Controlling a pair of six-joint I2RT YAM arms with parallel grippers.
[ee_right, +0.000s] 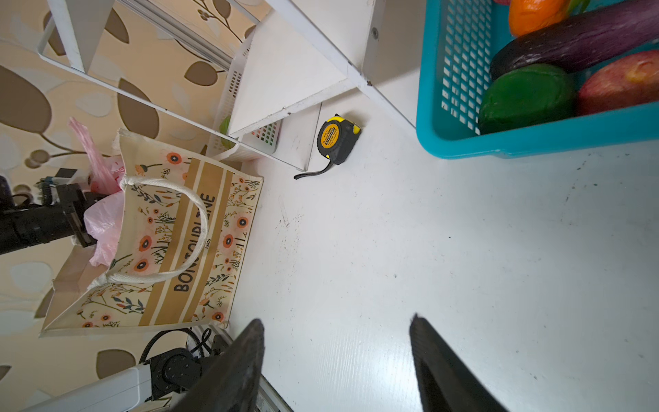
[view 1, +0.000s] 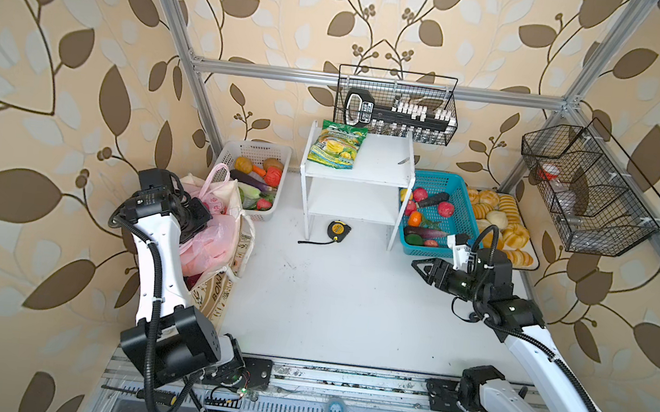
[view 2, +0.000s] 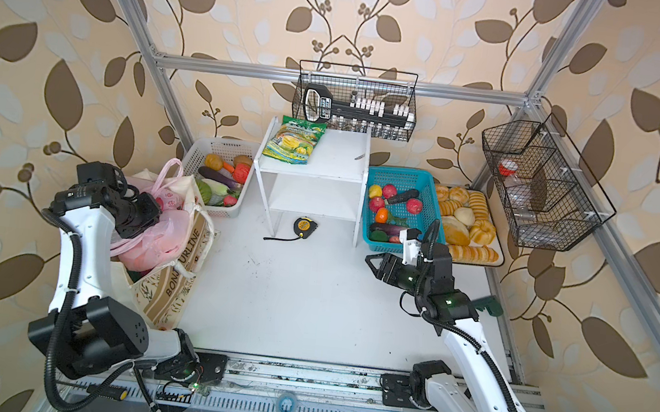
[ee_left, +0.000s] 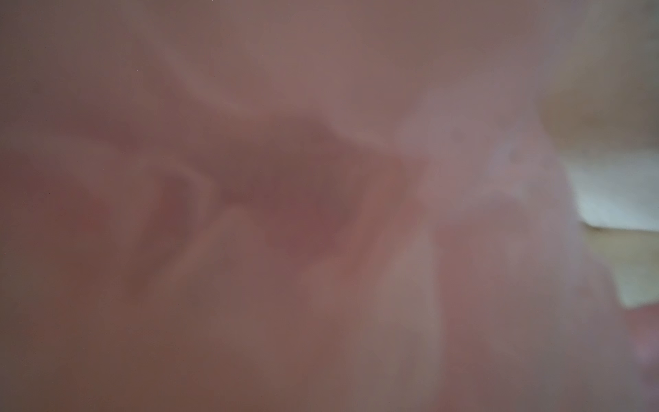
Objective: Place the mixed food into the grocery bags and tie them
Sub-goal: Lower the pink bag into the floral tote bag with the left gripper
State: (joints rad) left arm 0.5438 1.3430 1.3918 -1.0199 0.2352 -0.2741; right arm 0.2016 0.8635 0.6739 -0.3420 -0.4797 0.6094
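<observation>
At the worktop's left edge, in both top views, the thin, slippery pink bag sits in the stiff tote; its loop handles look best for gripping. Left wrist view: only pink blur. Right wrist view: left hand closed against the plastic; right hand half open, empty.

My two arms look alike: the left arm and the right arm have smooth white shells between blocky black joint housings. A black corrugated cable runs along each, cinched by white zip ties. Small green lights glow on the right arm's black housings. My right gripper ends in two black, tapering fingers.
</observation>
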